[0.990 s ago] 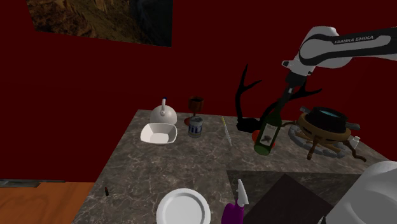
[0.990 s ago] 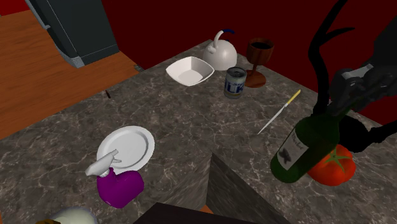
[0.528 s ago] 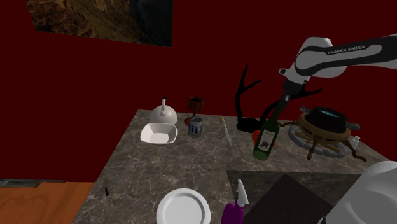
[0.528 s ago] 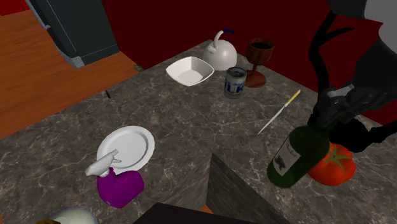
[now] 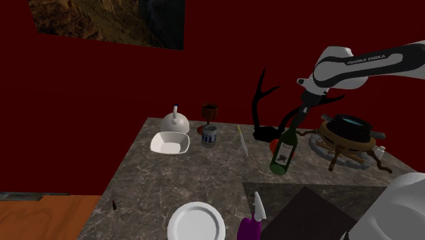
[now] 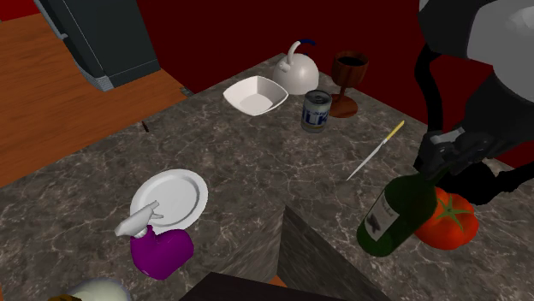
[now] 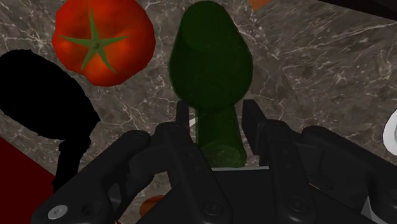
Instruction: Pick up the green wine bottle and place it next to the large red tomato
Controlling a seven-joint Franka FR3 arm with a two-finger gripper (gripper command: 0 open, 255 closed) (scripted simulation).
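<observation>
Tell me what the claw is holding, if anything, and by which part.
The claw clasps the dark green long-necked wine bottle by its neck, close to the top.

The dark green wine bottle point(image 6: 395, 214) was crowded by a large red tomato point(image 6: 449, 221) just beside it and a black antler-shaped ornament point(image 5: 262, 109) nearby. Bare grey marbled countertop point(image 6: 257, 171) was seen open on its other side, toward a thin yellow-handled knife point(image 6: 374, 152).

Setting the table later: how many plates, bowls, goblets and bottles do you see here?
Plates: 1, white plate
Bowls: 1, white bowl
Goblets: 1, brown goblet
Bottles: 2, green wine bottle, purple spray bottle
Total: 5
</observation>
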